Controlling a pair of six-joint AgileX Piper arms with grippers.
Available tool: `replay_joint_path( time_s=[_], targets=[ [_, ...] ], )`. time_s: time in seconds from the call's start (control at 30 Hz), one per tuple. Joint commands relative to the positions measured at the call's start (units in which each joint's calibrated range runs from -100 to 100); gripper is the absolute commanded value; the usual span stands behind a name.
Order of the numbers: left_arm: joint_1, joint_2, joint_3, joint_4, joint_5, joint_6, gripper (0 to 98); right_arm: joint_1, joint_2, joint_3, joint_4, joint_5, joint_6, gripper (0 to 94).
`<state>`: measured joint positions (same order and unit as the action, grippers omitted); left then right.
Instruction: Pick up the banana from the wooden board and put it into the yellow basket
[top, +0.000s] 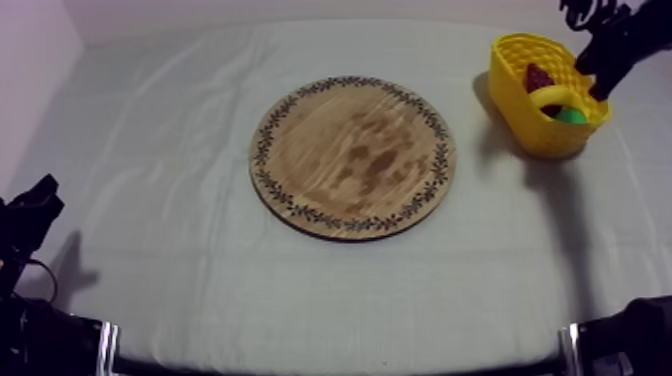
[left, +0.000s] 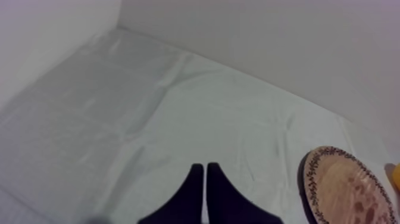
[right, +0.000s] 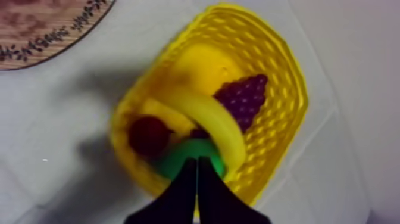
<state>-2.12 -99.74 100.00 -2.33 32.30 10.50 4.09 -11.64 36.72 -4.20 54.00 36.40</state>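
While in basket (right: 280, 77), banana (right: 220, 128) under pincer (right: 197, 159).

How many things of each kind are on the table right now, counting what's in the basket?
wooden board: 1
yellow basket: 1
banana: 1
bunch of grapes: 1
small red fruit: 1
pear: 1
Total: 6, with all 4 fruit in the basket.

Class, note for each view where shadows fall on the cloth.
Top view: shadow on the cloth beside the basket, toward the board; right wrist view: soft shadow between basket and board; left wrist view: dark band edging the board.
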Motion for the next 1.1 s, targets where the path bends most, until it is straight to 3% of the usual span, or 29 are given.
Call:
replay_joint_path(
  time_s=[0.0, 0.53, 0.93, 1.07],
  targets=[
    [0.0, 0.0, 0.0, 0.01, 0.0, 0.0, 0.1, -0.4, -11.8, 9.9, -0.5, -0.3, -2.4, 0.7],
    [0.0, 0.0, 0.0, 0.01, 0.0, 0.0, 0.1, -4.1, -56.9, 34.9, -2.3, 3.0, -10.3, 0.8],
    [0.0, 0.0, 0.0, 0.01, 0.0, 0.0, 0.1, -6.8, -80.3, 47.3, -2.6, -2.6, -15.4, 2.8],
    [0.0, 0.0, 0.0, 0.01, 0.0, 0.0, 0.1, -7.0, -83.1, 53.4, -3.8, -5.7, -14.9, 2.8]
  ],
)
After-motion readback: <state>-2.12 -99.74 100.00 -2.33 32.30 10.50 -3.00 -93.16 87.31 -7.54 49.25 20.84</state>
